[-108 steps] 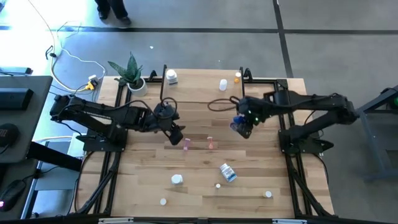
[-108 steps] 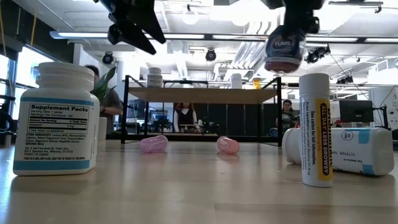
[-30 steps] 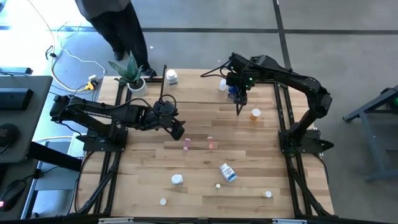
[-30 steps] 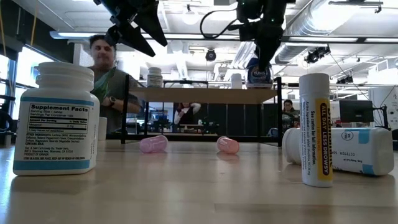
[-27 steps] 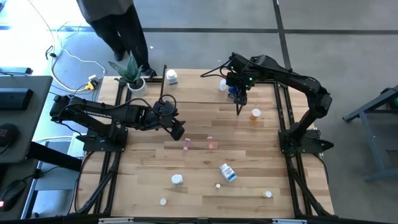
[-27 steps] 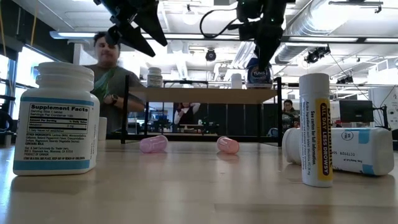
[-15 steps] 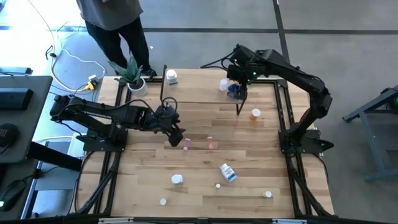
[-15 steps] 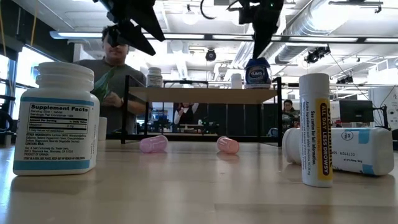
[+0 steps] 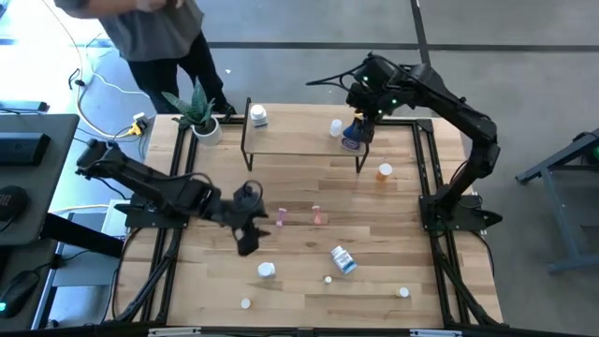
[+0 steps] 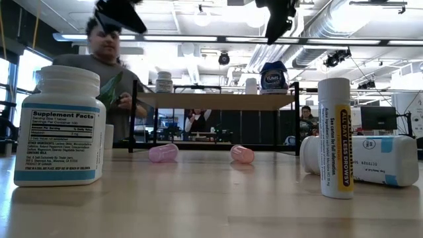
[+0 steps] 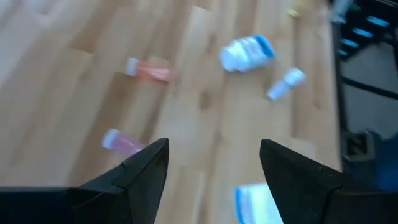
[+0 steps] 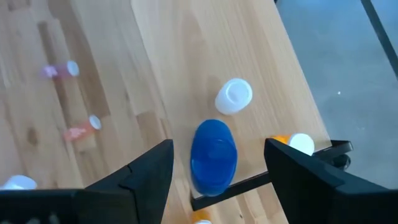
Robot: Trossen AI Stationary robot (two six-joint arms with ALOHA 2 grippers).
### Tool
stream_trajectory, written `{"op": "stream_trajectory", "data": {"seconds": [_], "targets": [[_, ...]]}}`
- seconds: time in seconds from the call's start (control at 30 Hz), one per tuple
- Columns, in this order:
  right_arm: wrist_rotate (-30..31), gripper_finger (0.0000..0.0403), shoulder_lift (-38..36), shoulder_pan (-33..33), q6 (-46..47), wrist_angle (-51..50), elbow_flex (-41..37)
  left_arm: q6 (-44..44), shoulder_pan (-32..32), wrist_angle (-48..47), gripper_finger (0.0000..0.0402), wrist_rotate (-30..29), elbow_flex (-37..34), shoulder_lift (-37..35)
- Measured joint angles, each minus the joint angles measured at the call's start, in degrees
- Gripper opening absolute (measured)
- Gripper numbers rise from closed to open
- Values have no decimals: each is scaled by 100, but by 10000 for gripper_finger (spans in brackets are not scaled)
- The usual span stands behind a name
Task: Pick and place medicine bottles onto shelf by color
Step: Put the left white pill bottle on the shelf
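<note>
A low light-wood shelf on thin black legs (image 9: pixel 299 140) stands at the far edge of the wooden tabletop (image 9: pixel 309 253), with a potted green plant (image 9: pixel 198 112) beside its left end. On the shelf stand a white bottle (image 9: pixel 258 116) at the left end, and a small white vial (image 9: pixel 335 127) and a squat blue bottle (image 9: pixel 354 139) at the right end. In front of the shelf lie two pink vials (image 9: pixel 299 217); a white-capped orange bottle (image 9: pixel 384 172) stands just off its right end.
</note>
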Motion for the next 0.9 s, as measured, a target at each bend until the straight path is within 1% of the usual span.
{"op": "stream_trajectory", "data": {"seconds": [0.23,0.4,0.57,0.77,0.9], "targets": [[-57,242,-4,177,405,-82,284,-110,-810,35,243,-71,0,67],[-103,242,-7,429,659,-150,399,-318,-1229,73,243,-183,-3,393],[-105,242,-7,685,709,-243,414,-371,-1416,237,243,-394,-4,794],[-63,242,-7,868,855,-255,416,-380,-1499,652,243,-397,-2,1291],[-19,242,-7,925,864,-259,414,-456,-1499,708,243,-400,-2,1592]]}}
